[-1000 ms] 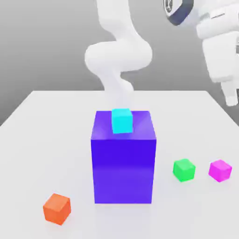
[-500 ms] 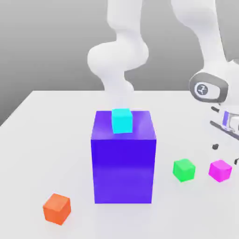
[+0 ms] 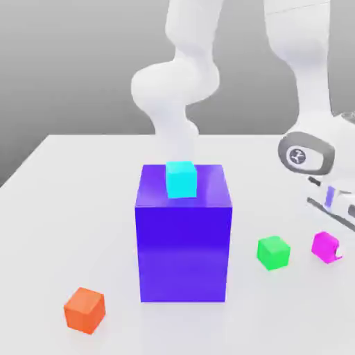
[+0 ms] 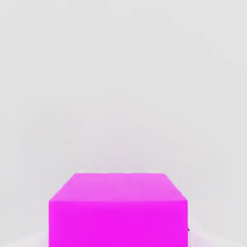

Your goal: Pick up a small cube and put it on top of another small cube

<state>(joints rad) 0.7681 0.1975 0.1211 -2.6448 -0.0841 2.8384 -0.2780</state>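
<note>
A small magenta cube [image 3: 323,245] rests on the white table [image 3: 83,208] at the exterior view's right. My gripper [image 3: 327,247] has come down right at it, with the hand [image 3: 326,197] just above. In the hand view the magenta cube [image 4: 118,210] looms very close. A small green cube [image 3: 273,252] lies just to the exterior view's left of the magenta one. An orange cube [image 3: 84,310] lies near the front at the exterior view's left. A cyan cube [image 3: 181,179] sits on top of a big blue block [image 3: 183,243].
The big blue block stands mid-table, much taller than the small cubes. The white arm [image 3: 180,90] rises behind it and curves over to the exterior view's right. Bare table lies between the orange cube and the block.
The hand has dropped from high at the exterior view's upper right down to the magenta cube. That cube has shifted slightly. The other cubes have stayed put.
</note>
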